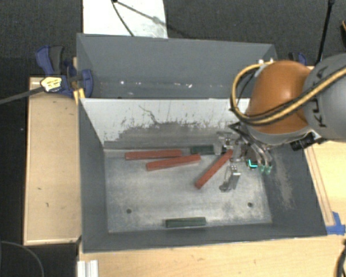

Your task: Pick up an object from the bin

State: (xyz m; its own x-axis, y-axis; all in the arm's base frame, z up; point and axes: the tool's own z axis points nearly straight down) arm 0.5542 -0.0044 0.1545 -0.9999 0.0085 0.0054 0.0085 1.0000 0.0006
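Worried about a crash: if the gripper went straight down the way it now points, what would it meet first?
Probably the slanted red-brown stick, whose upper end lies right by the gripper; otherwise the bin floor. Depth is hard to judge from above.

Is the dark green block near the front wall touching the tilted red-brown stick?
Apart. The camera view shows bare bin floor between the dark green block and the tilted red-brown stick.
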